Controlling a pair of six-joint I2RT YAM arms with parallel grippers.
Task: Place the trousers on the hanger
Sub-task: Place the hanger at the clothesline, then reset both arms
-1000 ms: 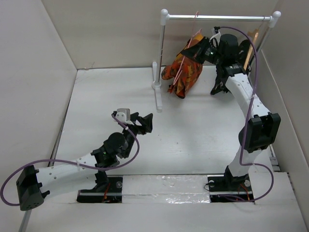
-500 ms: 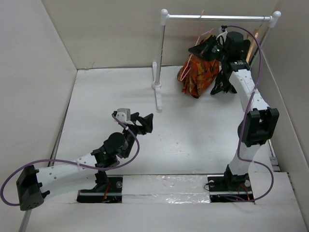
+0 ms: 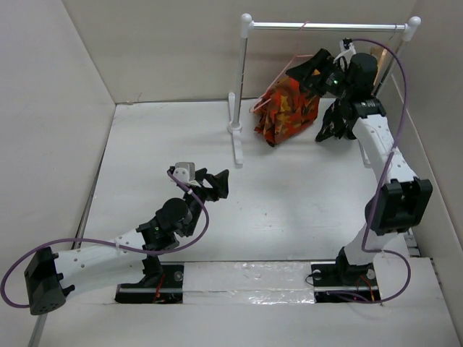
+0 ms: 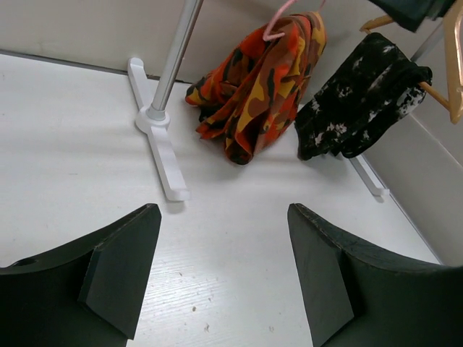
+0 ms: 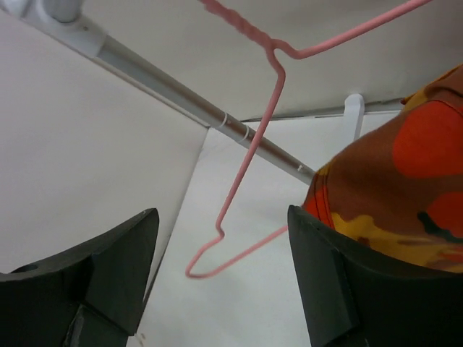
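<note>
Released within the last second, the one pair of trousers point(image 3: 283, 110) is left draped over the single pink hanger point(image 5: 277, 56), whose hook seems to sit on the rail point(image 3: 325, 26), though that is poorly seen. The right gripper point(image 3: 309, 69) has been opened wide beside them, with nothing held. The left gripper point(image 3: 213, 182) is held open and empty above the table point(image 3: 289, 210). One black speckled garment point(image 4: 354, 101) is hung on a second, wooden hanger point(image 4: 452, 65).

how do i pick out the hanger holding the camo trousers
Find the metal clothes rail at the far end of the table. The hanger hangs from it, draped with orange camouflage trousers. It is thin pink wire, unlike the thicker wooden hanger with the black speckled garment.
</note>
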